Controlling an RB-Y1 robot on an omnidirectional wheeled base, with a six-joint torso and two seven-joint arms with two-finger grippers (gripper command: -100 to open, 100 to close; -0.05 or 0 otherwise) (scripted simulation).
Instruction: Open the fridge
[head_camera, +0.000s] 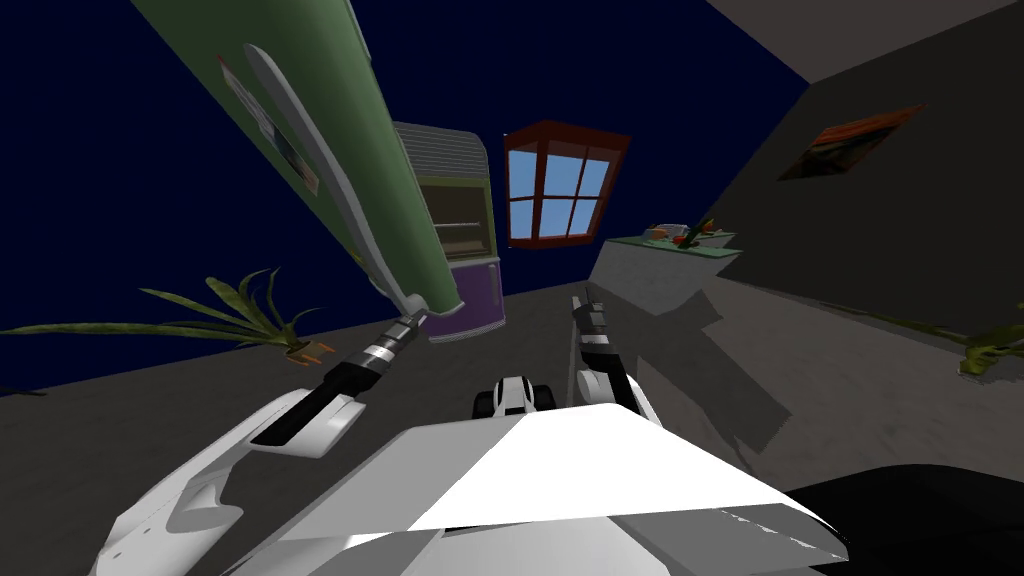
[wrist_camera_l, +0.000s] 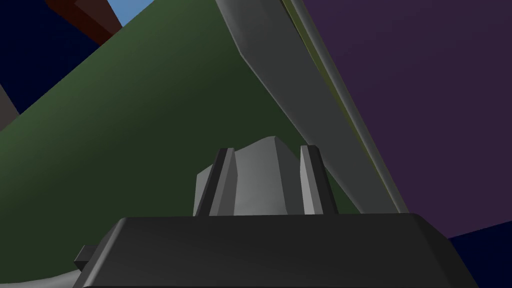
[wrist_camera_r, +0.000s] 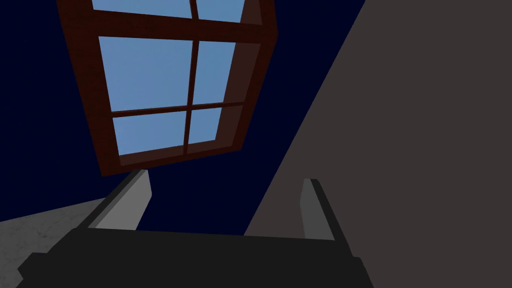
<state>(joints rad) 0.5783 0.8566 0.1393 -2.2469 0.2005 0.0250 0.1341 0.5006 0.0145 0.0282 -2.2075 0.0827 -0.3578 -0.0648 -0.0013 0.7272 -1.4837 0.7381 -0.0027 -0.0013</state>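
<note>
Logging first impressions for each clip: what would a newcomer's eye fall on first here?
The big green fridge door stands swung wide open, slanting across the head view's upper left, with the left pincer shut on the lower end of its long grey handle. Behind it, the fridge's open compartment shows shelves above a purple lower door. The red-framed window glows blue on the dark wall, and the right pincer is open, holding nothing.

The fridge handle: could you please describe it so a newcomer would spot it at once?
Find the fridge left of the window; its green door stands open. Along the door runs a long grey bar, the handle. Unlike the stickers beside it, it spans the door, and the left gripper is shut on its end.
</note>
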